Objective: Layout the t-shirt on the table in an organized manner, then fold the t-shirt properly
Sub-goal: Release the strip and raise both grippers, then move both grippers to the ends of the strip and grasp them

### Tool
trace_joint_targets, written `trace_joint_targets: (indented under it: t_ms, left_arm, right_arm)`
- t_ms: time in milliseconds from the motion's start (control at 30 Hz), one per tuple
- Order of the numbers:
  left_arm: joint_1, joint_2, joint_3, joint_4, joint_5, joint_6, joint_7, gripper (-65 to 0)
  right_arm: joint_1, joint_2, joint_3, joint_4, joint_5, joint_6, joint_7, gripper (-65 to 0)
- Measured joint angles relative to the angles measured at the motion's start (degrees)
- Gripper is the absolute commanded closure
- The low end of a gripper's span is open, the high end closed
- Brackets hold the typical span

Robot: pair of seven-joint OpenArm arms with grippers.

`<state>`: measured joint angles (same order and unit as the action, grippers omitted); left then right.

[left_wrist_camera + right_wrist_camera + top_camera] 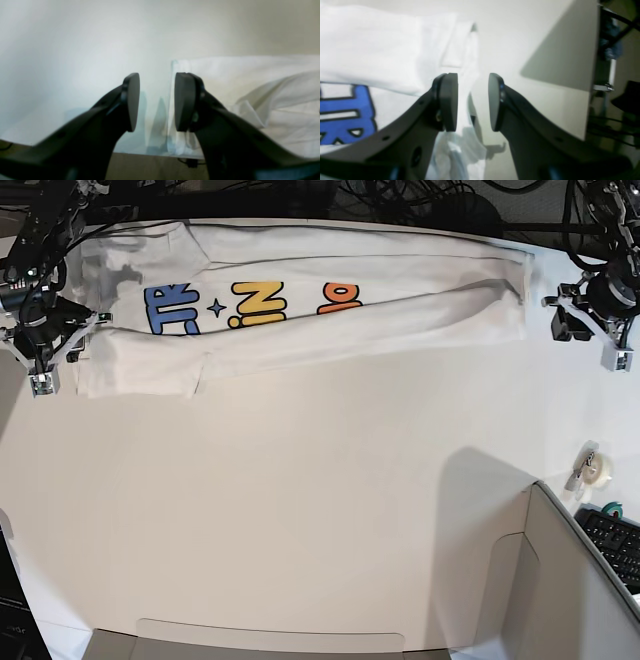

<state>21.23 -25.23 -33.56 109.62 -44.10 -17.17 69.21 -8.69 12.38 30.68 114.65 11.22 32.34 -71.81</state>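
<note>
Grey bin (560,580) sits nearest, at the table (300,510) near-right corner. T-shirt (300,310) lies folded lengthwise along far edge. Left pincer (156,102) open at shirt's right end, holding nothing; right pincer (472,102) open at its left end, empty.

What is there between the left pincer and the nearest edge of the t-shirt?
Nothing: only a short bare strip of table separates the left pincer from the t-shirt edge. The base view shows it.
</note>
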Motion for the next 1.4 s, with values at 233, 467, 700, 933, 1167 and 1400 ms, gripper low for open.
trace_joint_targets:
  t_ms: [233,467,700,933,1167,1400]
  left_arm:
    - [0.22,0.79,0.07,0.0,0.02,-0.04,0.0,-22.8]
    - [0.5,1.57,0.13,0.0,-0.22,-0.42,0.04,-22.8]
    - [0.52,1.7,0.13,0.0,-0.02,-0.39,0.24,-22.8]
    - [0.5,1.73,0.13,0.0,-0.15,-0.39,0.22,-22.8]
    - [0.5,1.73,0.13,-0.02,-0.22,-0.42,0.17,-22.8]
    - [0.11,2.69,0.98,-0.13,-0.15,-0.37,0.13,-22.8]
  right_arm:
    - [2.89,-2.16,-0.04,-4.85,0.63,0.02,0.22,-20.4]
    - [6.73,-4.07,1.01,-10.54,0.07,0.0,0.0,-20.4]
    - [10.19,-6.71,1.2,-13.9,-0.13,0.02,-0.07,-20.4]
    - [12.63,-6.88,1.25,-17.73,0.09,0.02,0.02,-14.0]
    - [9.57,-6.78,0.63,-14.69,0.5,0.04,0.28,0.0]
    - [1.86,-2.71,-6.6,-2.08,0.31,0.04,0.09,0.0]
